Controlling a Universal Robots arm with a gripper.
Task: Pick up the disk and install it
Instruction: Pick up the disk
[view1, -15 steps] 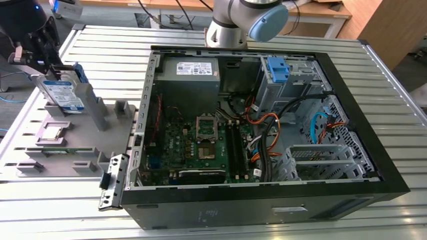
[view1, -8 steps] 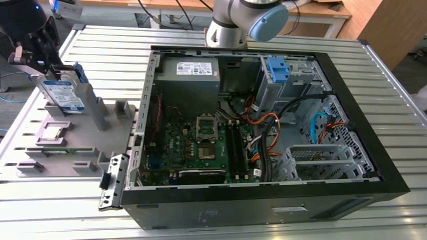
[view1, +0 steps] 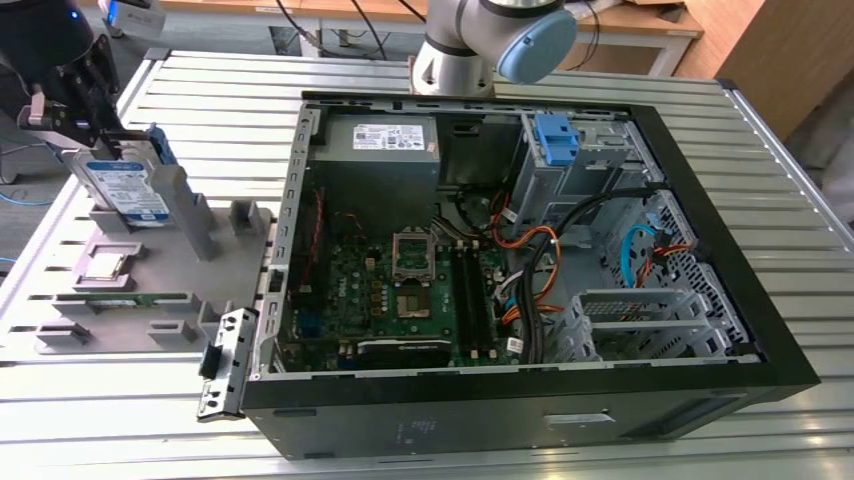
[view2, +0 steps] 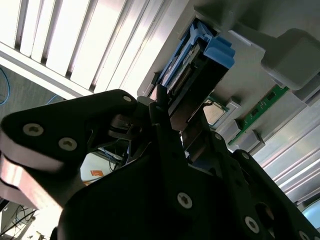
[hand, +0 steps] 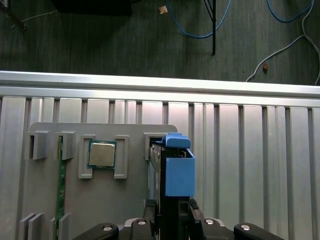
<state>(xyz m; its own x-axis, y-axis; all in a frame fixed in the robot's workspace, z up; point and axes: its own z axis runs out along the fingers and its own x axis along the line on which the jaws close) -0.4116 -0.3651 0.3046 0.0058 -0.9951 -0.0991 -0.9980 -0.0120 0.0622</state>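
The end effector (hand: 172, 214) straddles the near end of the disk (hand: 179, 172), and its fingers look pressed against the two flat faces, pinching it. The disk stands on edge in a slot of the grey fixture plate (hand: 132, 200), directly ahead of the end effector. Its long axis runs straight away from the end effector along the line of reach. The slot's grey posts flank the disk's far end and would resist any sideways pull. Just beside it on the plate lie a processor chip (hand: 102, 154) and a memory stick (hand: 61, 185). Beyond, across the slatted worktop (view1: 187, 80), lies the open computer case (view1: 767, 330), its cables (view1: 534, 250) crowding the drive cage (view1: 587, 160).
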